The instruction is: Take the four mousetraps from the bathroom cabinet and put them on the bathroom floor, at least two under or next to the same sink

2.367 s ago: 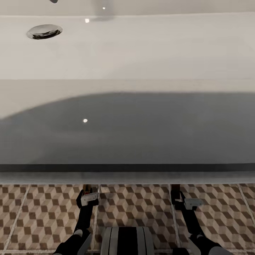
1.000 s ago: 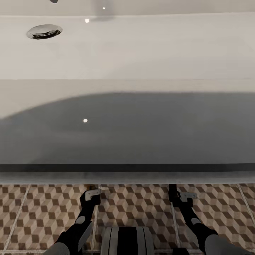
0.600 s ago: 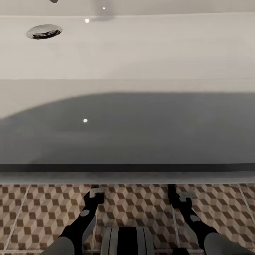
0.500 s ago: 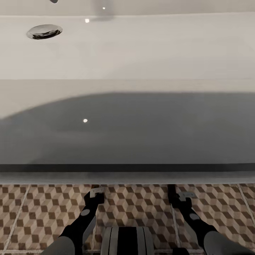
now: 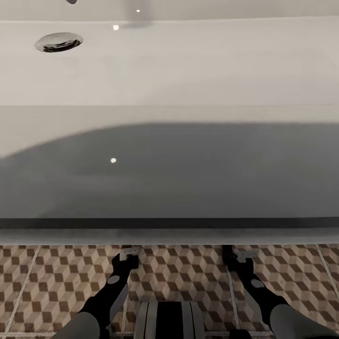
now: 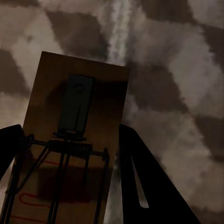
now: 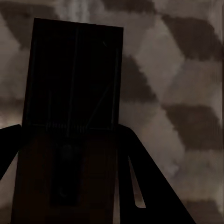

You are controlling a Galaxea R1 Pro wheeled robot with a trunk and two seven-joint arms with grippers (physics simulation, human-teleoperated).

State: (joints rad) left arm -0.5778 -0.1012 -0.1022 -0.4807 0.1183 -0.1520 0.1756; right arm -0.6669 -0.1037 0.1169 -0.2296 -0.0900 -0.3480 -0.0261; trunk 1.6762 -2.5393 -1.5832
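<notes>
Since the earlier head pictures, both arms have been extended forward toward the foot of the sink, so that the left gripper and right gripper are now seen just at the basin's front edge, low over the bathroom floor. This is judged to be the set-down step beside the sink, not yet completed.

In the left wrist view, a tan mousetrap is seen clamped between the dark fingers, with black wire, a coil spring and a red mark at the end nearest the hand; its far end projects over the cube-patterned tiles. In the right wrist view, a second mousetrap, deep in shadow, is likewise gripped between the fingers. Contact with the tiles cannot be determined.
</notes>
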